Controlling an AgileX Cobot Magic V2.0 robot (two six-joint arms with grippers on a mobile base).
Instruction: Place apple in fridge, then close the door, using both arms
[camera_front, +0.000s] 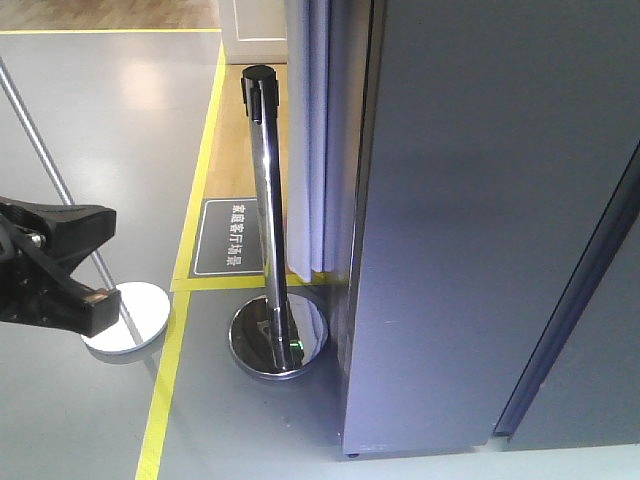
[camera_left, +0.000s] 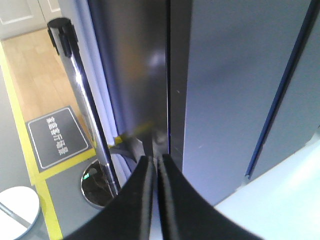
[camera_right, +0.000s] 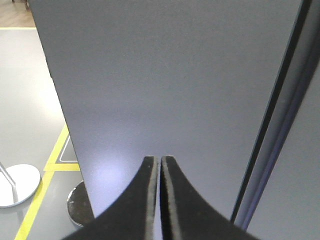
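The fridge (camera_front: 356, 200) fills the right side of the front view as a tall dark grey block, and none of its white inside shows. Its door (camera_front: 480, 200) shows only the flat grey outer face, with a dark seam (camera_front: 580, 290) to the panel on its right. My left gripper (camera_left: 156, 159) is shut and empty, its tips well left of the door's left edge (camera_left: 169, 125). A black part of my left arm (camera_front: 60, 265) shows at the left. My right gripper (camera_right: 160, 159) is shut and empty, facing the door (camera_right: 165, 85). The apple is out of view.
A chrome barrier post (camera_front: 265, 190) with a black cap leans on a round shiny base (camera_front: 278, 340) just left of the fridge. A second white disc base (camera_front: 130, 315) lies further left. Yellow tape lines (camera_front: 195, 190) and a dark sign (camera_front: 228, 238) mark the floor.
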